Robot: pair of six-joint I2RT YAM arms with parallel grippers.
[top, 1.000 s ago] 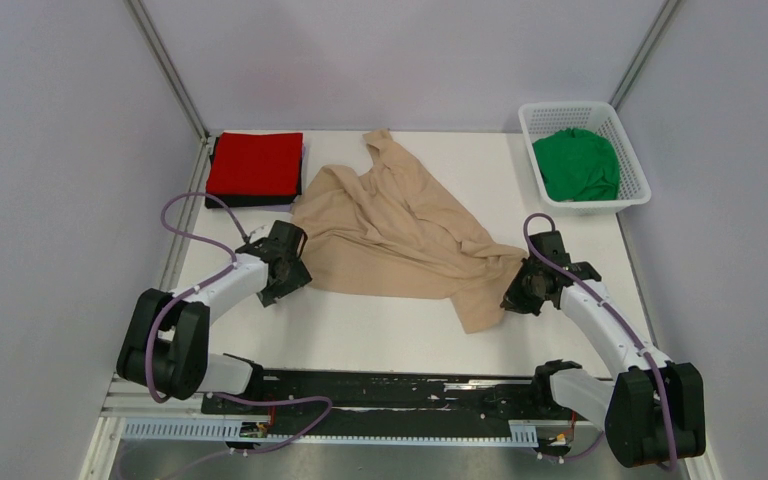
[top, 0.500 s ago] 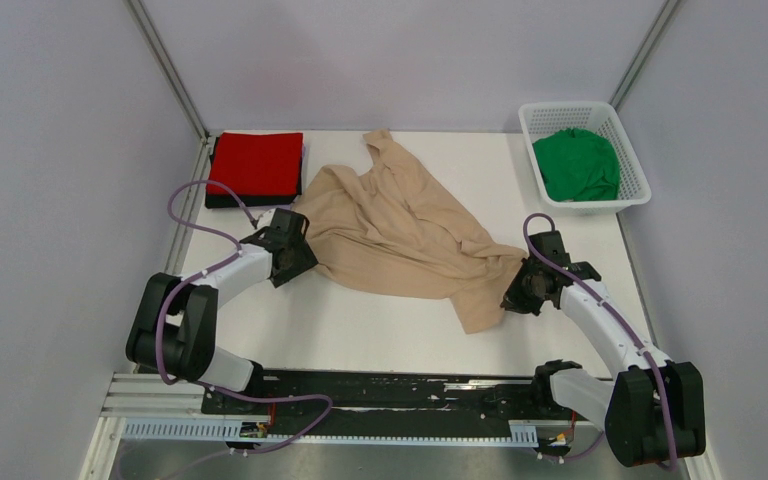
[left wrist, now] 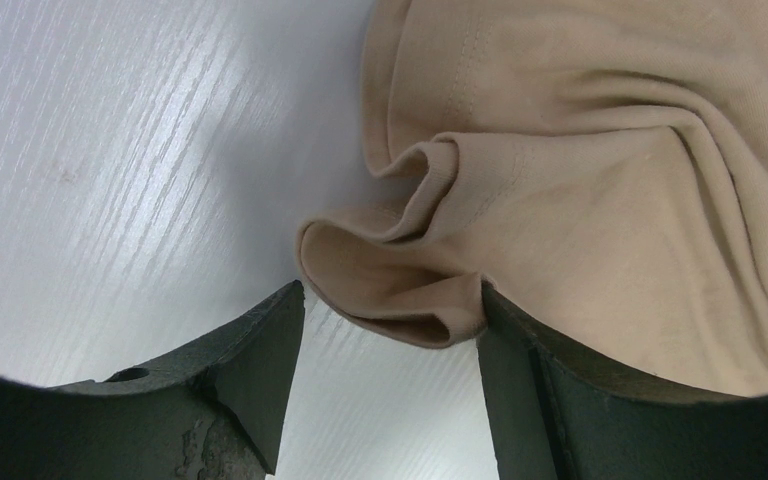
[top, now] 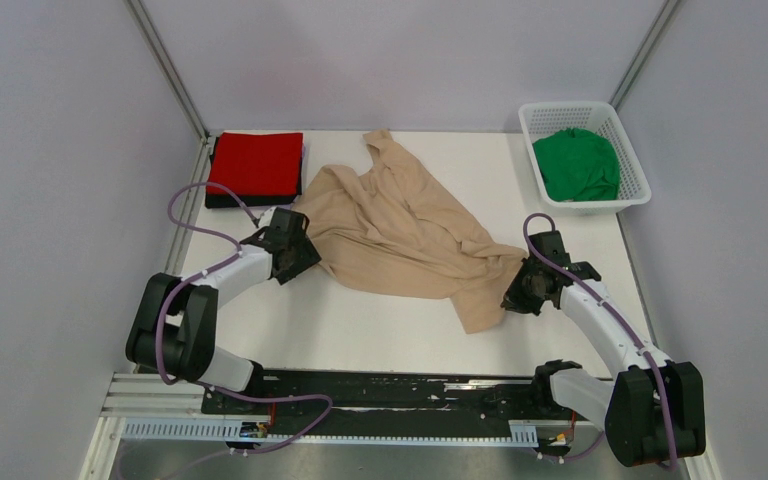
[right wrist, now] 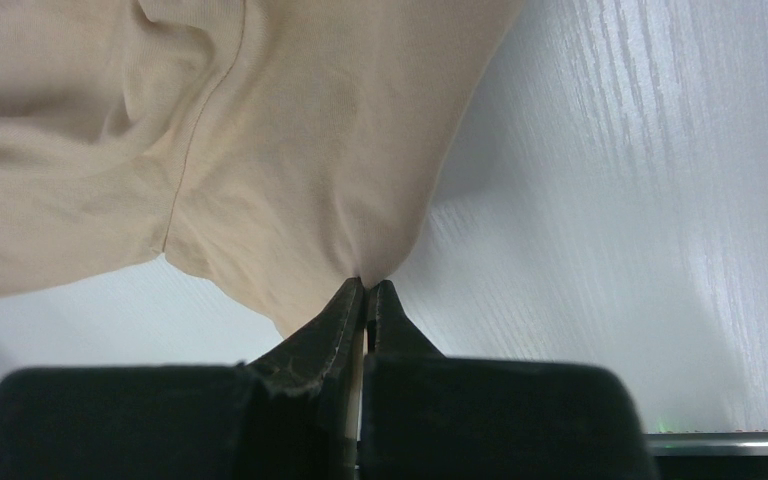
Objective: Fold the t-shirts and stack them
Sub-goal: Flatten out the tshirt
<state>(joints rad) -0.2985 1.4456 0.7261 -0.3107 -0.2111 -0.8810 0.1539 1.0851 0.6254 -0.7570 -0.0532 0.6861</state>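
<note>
Beige t-shirt [top: 400, 235] — long axis far-left to near-right

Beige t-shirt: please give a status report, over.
Left gripper: jaws open, a rolled edge of the beige t-shirt between them. Right gripper: shut on its other edge. Shirt crumpled, unfolded. Nothing in the way.

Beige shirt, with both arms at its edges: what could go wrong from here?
1. The left end effector stands open at a curled hem of the beige shirt; closing may catch only the curl's lip and slip off.
2. The right end effector pinches only a small tip of cloth; a pull may free it.
</note>
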